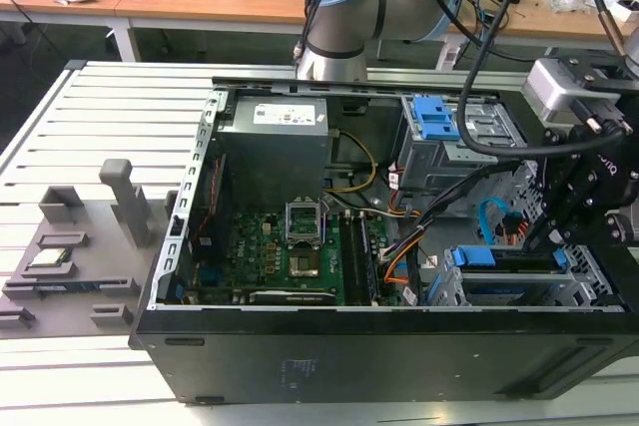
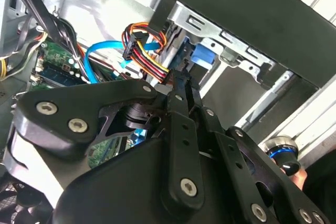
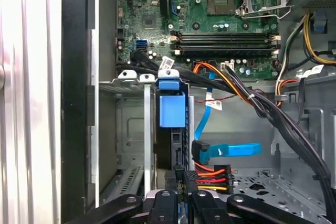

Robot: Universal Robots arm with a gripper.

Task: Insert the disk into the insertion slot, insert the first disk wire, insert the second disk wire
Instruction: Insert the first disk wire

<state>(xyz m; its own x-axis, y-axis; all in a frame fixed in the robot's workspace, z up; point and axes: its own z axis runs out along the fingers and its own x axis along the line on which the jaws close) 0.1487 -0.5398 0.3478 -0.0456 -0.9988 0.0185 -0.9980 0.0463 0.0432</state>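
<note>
The disk (image 3: 172, 109), in its bright blue carrier, sits inside the insertion slot (image 3: 130, 129), a silver-grey metal cage at the case's front corner. In the exterior view the disk (image 1: 499, 256) lies in the slot (image 1: 589, 281) at the lower right. My gripper (image 3: 182, 190) is shut on the black plug of a red, orange, yellow and black disk wire (image 3: 210, 174), held at the disk's rear edge. A blue flat disk wire (image 3: 231, 149) ends in a black plug beside the disk; whether it is seated is unclear. In the second wrist view my gripper (image 2: 181, 80) meets the coloured wire (image 2: 147, 59) next to the carrier (image 2: 202, 56).
The motherboard (image 1: 290, 246) covers part of the case floor. A larger grey cage with blue latches (image 1: 439, 127) stands behind. Thick black cable bundles (image 3: 273, 114) cross close to the slot. The arm's base (image 1: 339, 17) is behind the case. A grey fixture (image 1: 70, 256) lies at the exterior view's left.
</note>
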